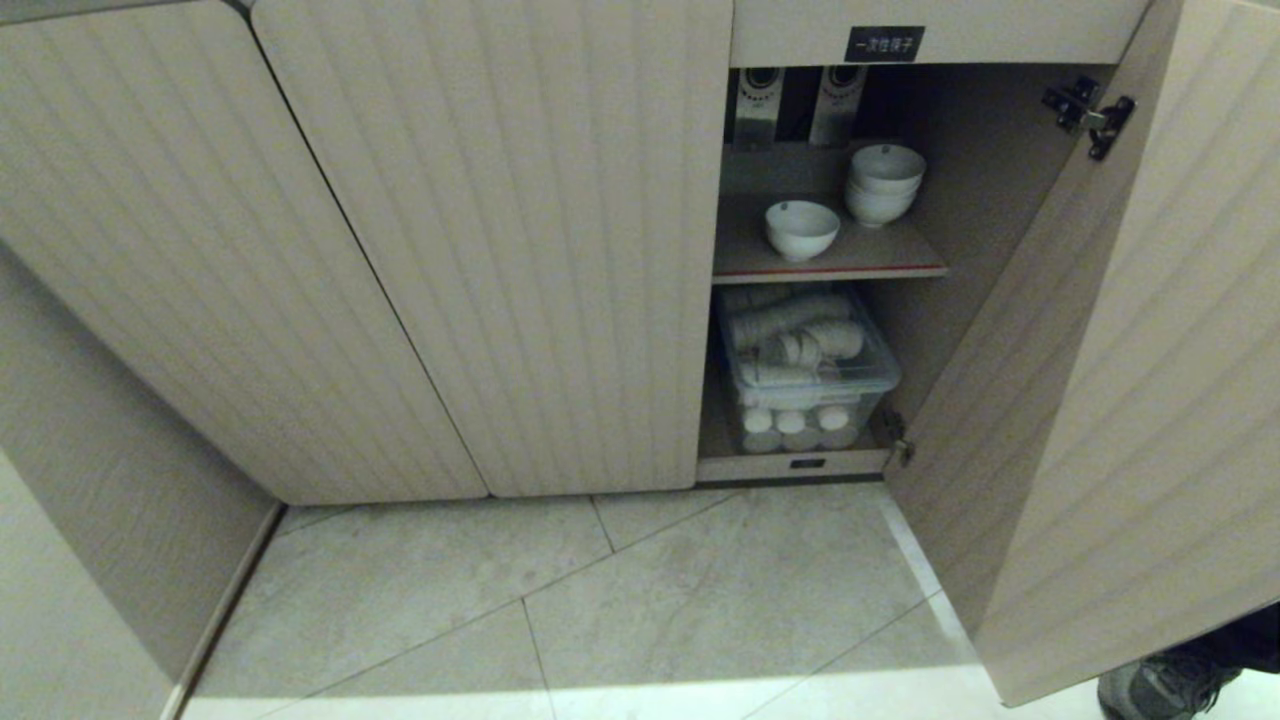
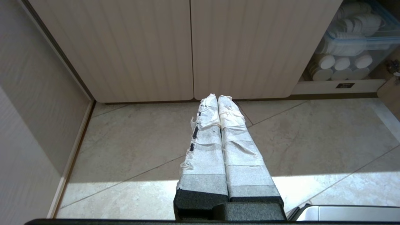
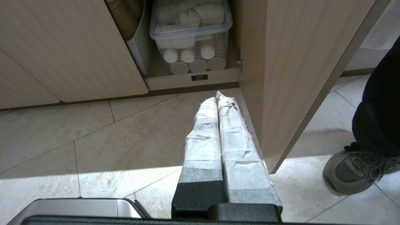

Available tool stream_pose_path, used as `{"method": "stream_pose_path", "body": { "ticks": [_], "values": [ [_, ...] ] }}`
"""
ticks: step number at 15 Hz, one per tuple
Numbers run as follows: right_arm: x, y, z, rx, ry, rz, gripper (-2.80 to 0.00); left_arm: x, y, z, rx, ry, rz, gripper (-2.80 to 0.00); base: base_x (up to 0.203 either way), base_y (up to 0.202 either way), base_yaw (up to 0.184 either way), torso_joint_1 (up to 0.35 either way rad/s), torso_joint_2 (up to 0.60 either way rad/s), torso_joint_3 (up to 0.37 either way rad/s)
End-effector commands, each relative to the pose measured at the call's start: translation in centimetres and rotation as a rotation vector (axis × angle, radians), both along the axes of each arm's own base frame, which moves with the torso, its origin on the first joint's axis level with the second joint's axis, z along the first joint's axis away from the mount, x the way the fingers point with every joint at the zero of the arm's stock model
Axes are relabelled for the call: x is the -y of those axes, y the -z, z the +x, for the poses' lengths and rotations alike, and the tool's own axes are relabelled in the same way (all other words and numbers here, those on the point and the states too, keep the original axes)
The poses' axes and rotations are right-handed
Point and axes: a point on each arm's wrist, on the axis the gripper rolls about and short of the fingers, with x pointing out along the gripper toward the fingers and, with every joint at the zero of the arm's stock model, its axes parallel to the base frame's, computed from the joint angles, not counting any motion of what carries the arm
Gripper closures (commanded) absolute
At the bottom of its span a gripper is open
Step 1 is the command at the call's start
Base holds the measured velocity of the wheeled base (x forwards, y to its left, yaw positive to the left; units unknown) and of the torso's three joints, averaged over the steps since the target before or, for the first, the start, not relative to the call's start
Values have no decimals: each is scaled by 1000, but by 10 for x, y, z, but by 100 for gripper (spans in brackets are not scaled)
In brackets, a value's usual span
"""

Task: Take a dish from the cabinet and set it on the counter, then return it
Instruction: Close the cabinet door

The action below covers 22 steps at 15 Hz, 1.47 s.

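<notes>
The dish (image 1: 801, 229), a small white bowl, stands alone near the front of the red-edged shelf (image 1: 830, 270) inside the open cabinet (image 1: 990, 200), under a black label (image 1: 884, 43). The counter is out of view. Neither arm shows in the head view. My left gripper (image 2: 217, 98) hangs shut and empty over the floor tiles in front of the closed ribbed doors. My right gripper (image 3: 217, 97) is shut and empty too, low over the floor beside the edge of the open door (image 3: 290, 78).
A stack of white bowls (image 1: 884, 183) stands behind the dish on the shelf. Below it a clear bin (image 1: 805, 365) holds white lids and cups. The open door (image 1: 1120, 400) swings out on the right. A person's shoe (image 3: 356, 168) and dark trouser leg stand beyond that door.
</notes>
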Motion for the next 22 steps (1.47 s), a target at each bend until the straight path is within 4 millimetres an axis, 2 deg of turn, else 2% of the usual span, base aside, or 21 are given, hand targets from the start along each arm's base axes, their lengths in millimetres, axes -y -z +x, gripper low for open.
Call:
{"method": "stream_pose_path", "body": {
  "ticks": [1, 12, 22],
  "values": [
    [0, 0, 0, -3, -1, 0, 0, 0, 0, 0, 0, -1, -1, 0, 0, 0, 0, 0, 0, 0],
    [0, 0, 0, -2, 0, -2, 0, 0, 0, 0, 0, 1, 1, 0, 1, -5, -1, 0, 0, 0],
    [0, 0, 0, -1, 0, -2, 0, 0, 0, 0, 0, 0, -1, 0, 0, -185, -1, 2, 3, 3]
  ]
}}
